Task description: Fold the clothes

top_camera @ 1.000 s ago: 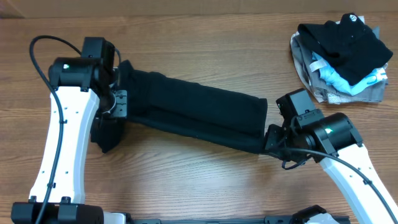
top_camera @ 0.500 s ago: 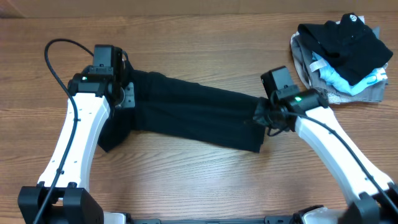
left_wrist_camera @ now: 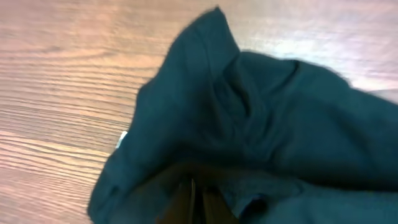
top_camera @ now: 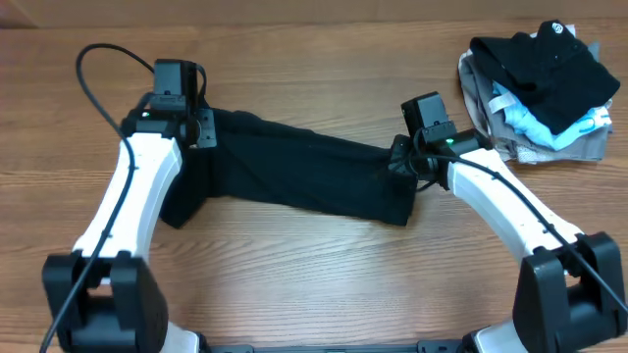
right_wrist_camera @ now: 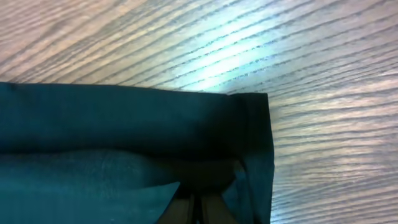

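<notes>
The black T-shirt (top_camera: 294, 172) lies as a long folded band across the middle of the wooden table, its left end hanging down past my left arm. My left gripper (top_camera: 192, 147) is shut on the shirt's left end; in the left wrist view the cloth (left_wrist_camera: 249, 124) bunches over the closed fingers (left_wrist_camera: 194, 202), and a bit of white label (left_wrist_camera: 122, 140) peeks out. My right gripper (top_camera: 400, 165) is shut on the shirt's right end; in the right wrist view a folded hem (right_wrist_camera: 137, 118) lies across the fingers (right_wrist_camera: 196, 208).
A pile of other garments (top_camera: 540, 78) sits at the back right: a black one with a round white logo (top_camera: 554, 29) on top of light-blue and grey ones. Bare wood table (top_camera: 294, 284) lies in front of the shirt.
Both grippers have moved away from me toward the table's back, carrying the shirt's front edge over onto itself. The band is now narrower and shorter, and the right gripper has come inward to the left.
</notes>
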